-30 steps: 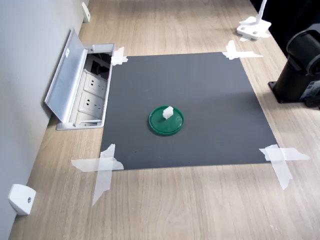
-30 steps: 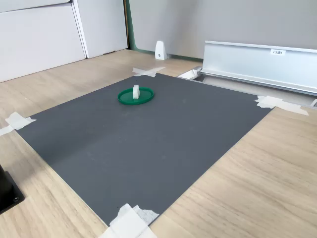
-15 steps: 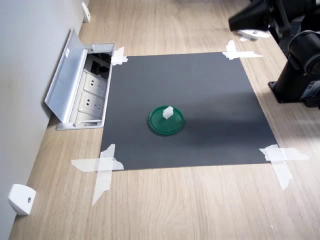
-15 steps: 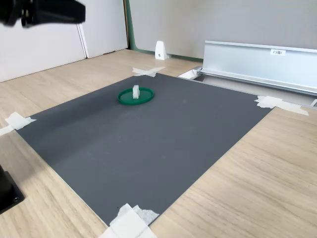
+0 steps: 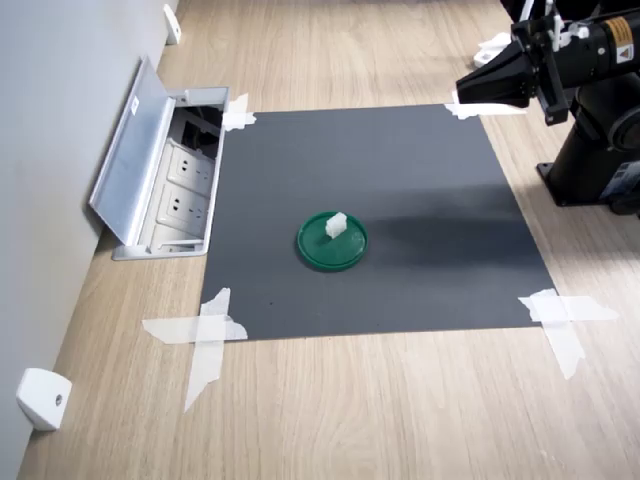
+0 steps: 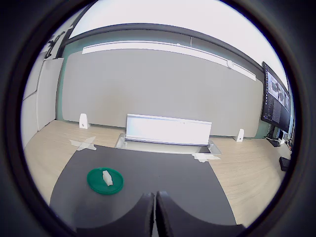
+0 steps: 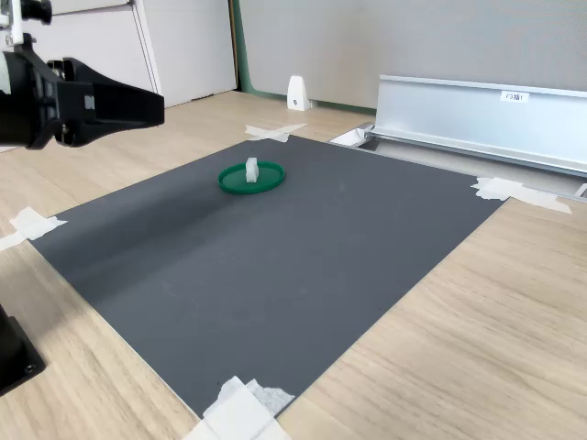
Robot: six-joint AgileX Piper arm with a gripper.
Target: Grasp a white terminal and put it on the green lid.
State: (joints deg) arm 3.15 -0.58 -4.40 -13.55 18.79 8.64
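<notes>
While the tiny white plastic terminal (image 5: 336, 225) rests on the round dark-green plastic lid (image 5: 320, 253) mid-mat, the closed, empty gripper (image 5: 465, 92) descending could knock it off.

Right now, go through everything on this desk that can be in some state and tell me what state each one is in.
white terminal: resting on the lid, ungripped.
green lid: flat on the mat, rim up, holding the terminal.
gripper: shut, empty, in the air off to the side of the lid.
socket box cover: flipped open, sockets exposed.
dark mat: flat, taped at its corners.
</notes>
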